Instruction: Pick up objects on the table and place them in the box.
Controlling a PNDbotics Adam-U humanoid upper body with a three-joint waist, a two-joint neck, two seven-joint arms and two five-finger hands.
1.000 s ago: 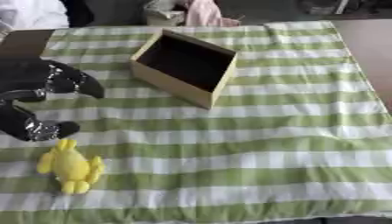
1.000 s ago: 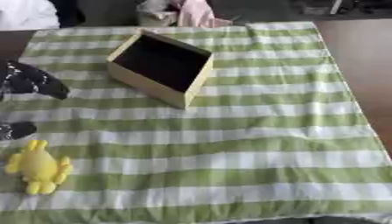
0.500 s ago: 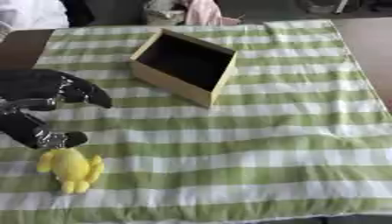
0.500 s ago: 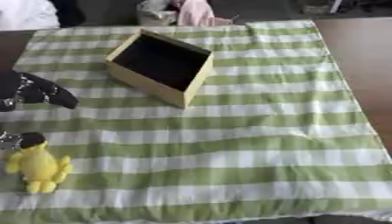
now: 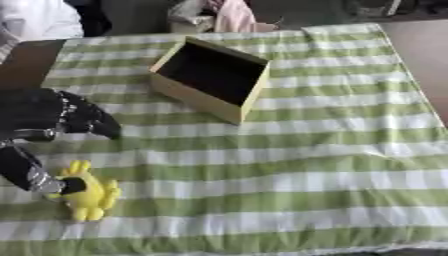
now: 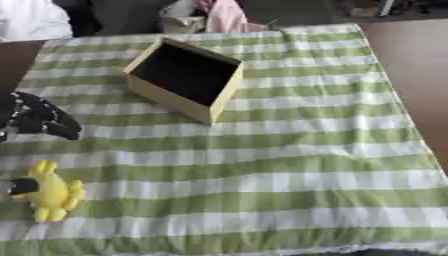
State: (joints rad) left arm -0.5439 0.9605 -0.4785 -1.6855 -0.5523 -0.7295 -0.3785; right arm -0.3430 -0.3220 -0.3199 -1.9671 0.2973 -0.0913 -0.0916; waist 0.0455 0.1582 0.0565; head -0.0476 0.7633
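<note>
One yellow toy (image 5: pixel 87 192) lying lengthwise near-to-far, left hand (image 5: pixel 44 117) fingers (image 5: pixel 92 117) spread above it

Black left hand (image 5: pixel 44 112), bulky palm and dark segmented fingers (image 5: pixel 92 120); silver-grey metal section on thumb (image 5: pixel 39 179).

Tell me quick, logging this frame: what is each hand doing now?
Left hand: open, thumb tip above the yellow toy, not holding it.
Right hand: not in view.

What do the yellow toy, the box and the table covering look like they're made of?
The yellow toy: probably soft rubber or plush, rounded and matte. The box: likely cardboard or thin wood, with flat tan walls. The cloth: woven fabric, checked green and white, with wrinkles.
</note>
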